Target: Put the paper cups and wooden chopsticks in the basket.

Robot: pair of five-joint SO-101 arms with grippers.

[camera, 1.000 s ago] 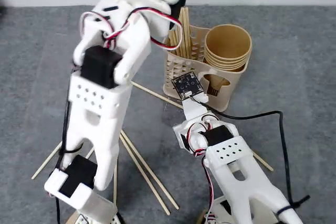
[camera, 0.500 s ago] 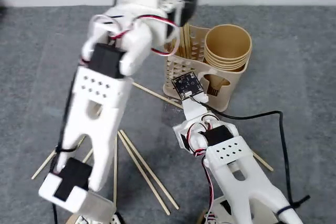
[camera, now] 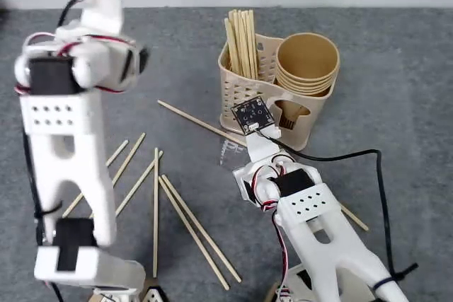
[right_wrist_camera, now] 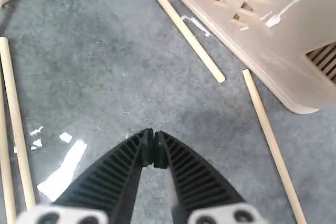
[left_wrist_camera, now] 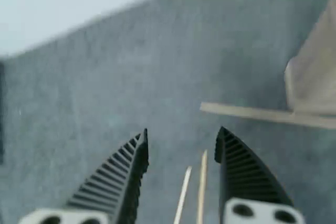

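Upper centre of the high view: a beige perforated plastic basket (camera: 237, 88) holds stacked brown paper cups (camera: 308, 58) and upright wooden chopsticks (camera: 241, 40). Loose wooden chopsticks (camera: 156, 210) lie lower left on grey carpet (camera: 396, 139). The left gripper (left_wrist_camera: 184, 131) is spread and empty. The right gripper (right_wrist_camera: 153, 131) is clenched on nothing beside the basket's base. Probably best to straddle one stick's middle, clear of its neighbours, so it lifts level.
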